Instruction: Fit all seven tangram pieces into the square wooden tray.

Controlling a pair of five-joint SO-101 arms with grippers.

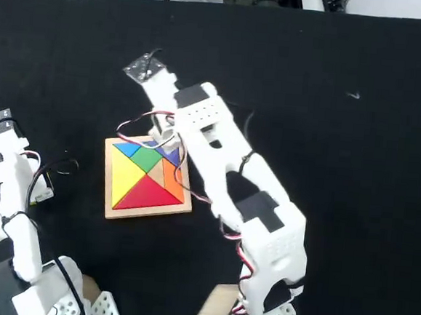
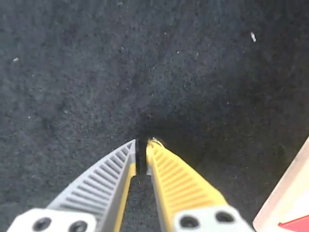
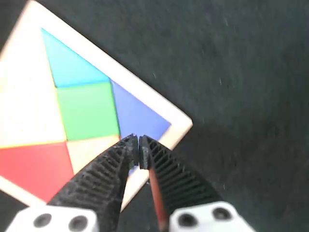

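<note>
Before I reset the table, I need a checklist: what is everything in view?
Tray: one, pale wood, on the cloth left of centre.
Tangram pieces: seven, yellow, red, green, light blue, dark blue, orange, tan; all inside the tray.
Cloth: one, black, covering the table.
Board: one, tan, near edge, by the arms' bases.
Right gripper: one, black, shut, above the tray's dark blue corner.
Left gripper: one, grey and yellow, shut, above bare cloth beside a tray corner.
</note>
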